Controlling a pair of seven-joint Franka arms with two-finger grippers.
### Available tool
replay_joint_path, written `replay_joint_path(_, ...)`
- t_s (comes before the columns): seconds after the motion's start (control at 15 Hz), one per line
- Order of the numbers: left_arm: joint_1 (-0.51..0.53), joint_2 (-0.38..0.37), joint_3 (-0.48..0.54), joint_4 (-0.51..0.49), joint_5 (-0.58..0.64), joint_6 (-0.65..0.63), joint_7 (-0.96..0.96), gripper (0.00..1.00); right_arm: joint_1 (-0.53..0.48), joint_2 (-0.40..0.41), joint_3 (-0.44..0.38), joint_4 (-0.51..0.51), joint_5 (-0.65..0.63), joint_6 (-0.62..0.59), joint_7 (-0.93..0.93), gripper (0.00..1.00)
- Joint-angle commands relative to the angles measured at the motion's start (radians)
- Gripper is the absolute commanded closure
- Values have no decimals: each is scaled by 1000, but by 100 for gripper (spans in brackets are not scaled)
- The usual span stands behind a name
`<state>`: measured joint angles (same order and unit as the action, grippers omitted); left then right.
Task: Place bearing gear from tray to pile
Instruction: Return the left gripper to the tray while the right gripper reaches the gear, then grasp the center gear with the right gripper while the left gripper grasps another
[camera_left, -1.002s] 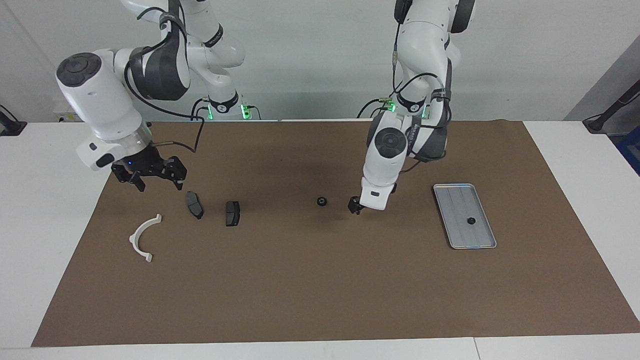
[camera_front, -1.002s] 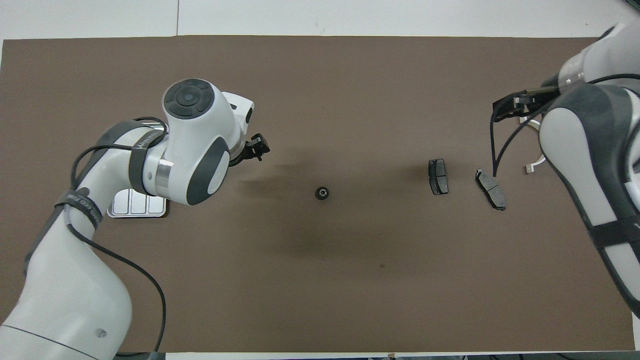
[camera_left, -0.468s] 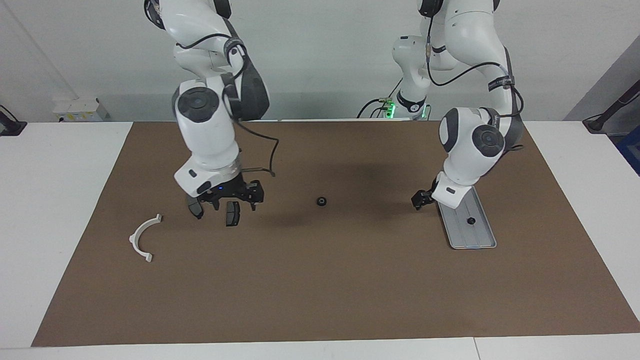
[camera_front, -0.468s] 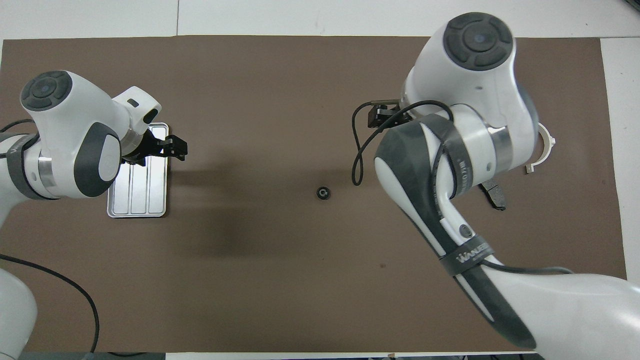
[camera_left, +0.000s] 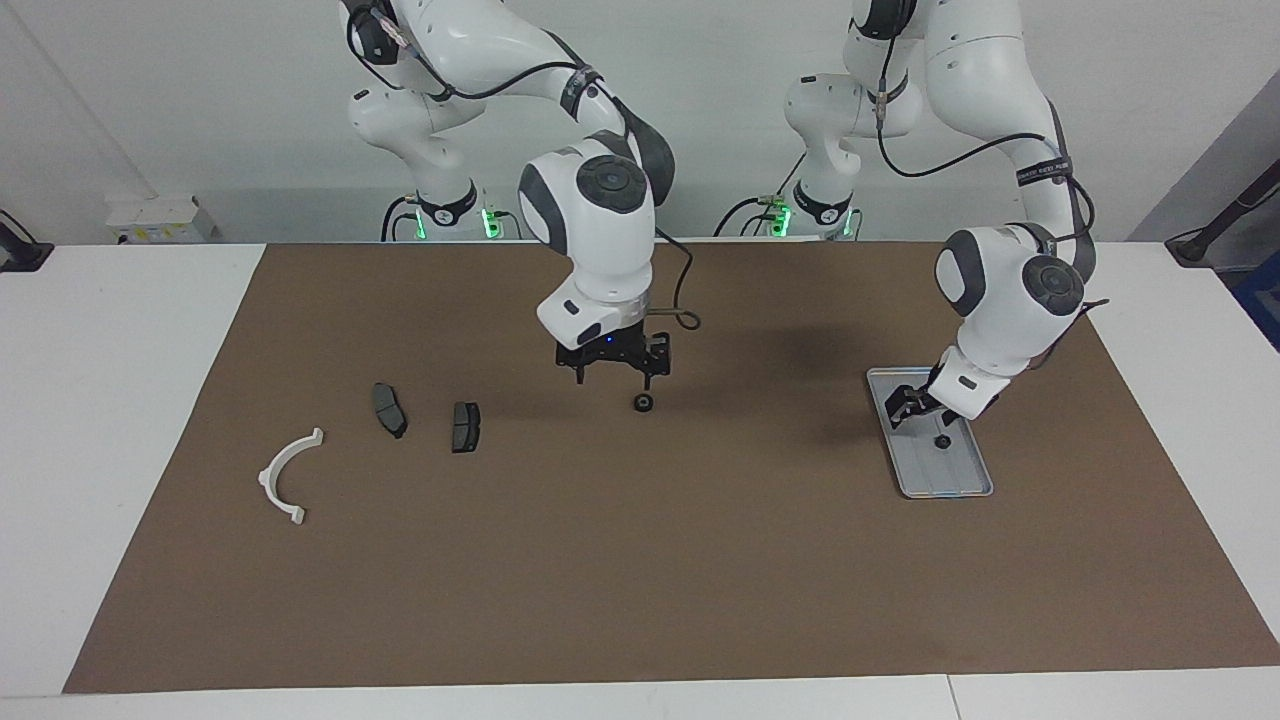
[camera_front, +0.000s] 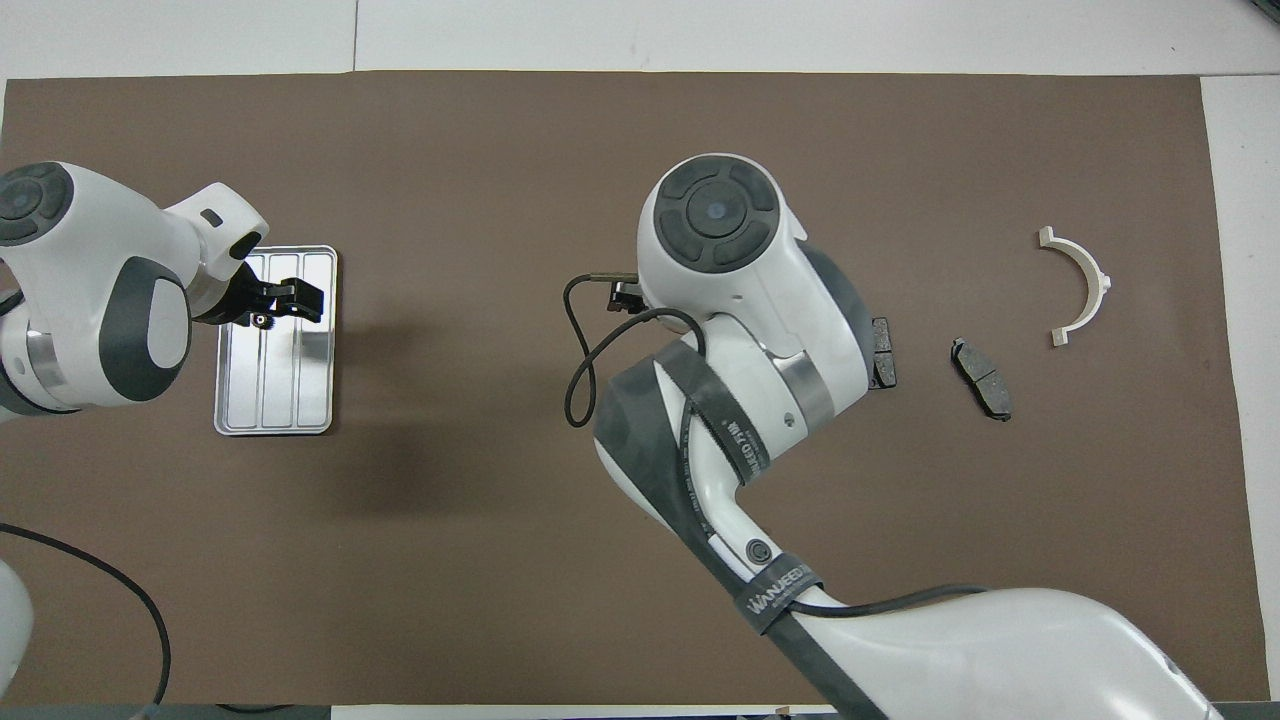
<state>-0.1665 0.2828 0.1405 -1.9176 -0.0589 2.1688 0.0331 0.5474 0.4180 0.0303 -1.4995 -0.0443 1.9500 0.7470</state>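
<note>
One small black bearing gear (camera_left: 941, 441) lies in the silver ribbed tray (camera_left: 965, 480) at the left arm's end of the mat. My left gripper (camera_left: 905, 408) hangs just over the tray, open and empty, beside that gear (camera_front: 262, 320). A second bearing gear (camera_left: 644, 403) lies on the bare mat mid-table. My right gripper (camera_left: 612, 378) hovers open well above it. In the overhead view the right arm hides this gear. The pile sits toward the right arm's end: a white half-ring bracket (camera_left: 288, 476) and two dark brake pads (camera_left: 389, 410) (camera_left: 465, 426).
A brown mat (camera_left: 640, 580) covers most of the white table. In the overhead view the right arm's wrist partly covers one brake pad (camera_front: 883, 350); the other pad (camera_front: 980, 378) and the bracket (camera_front: 1080, 285) show in full. The tray (camera_front: 290, 400) lies crosswise to the mat's long side.
My right arm swung from the pile end across the brake pads to above the mid-mat gear. My left gripper moved from mid-mat back over the tray.
</note>
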Motion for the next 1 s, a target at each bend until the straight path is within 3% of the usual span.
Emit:
replay_joint_path(0.0, 13, 12, -6, -18, 42, 64, 17, 18, 40, 8, -3, -19, 8, 52, 41, 0)
replay_joint_path(0.27, 36, 18, -7, -21, 41, 78, 48, 25, 49, 50, 6, -36, 6, 101, 15, 0)
replay_joint_path(0.47, 65, 35, -7, -30, 42, 108, 53, 26, 46, 47, 10, -134, 11, 180, -24, 0)
replay_joint_path(0.94, 71, 50, -7, -50, 42, 138, 53, 33, 37, 36, 11, -231, 72, 230, -103, 0)
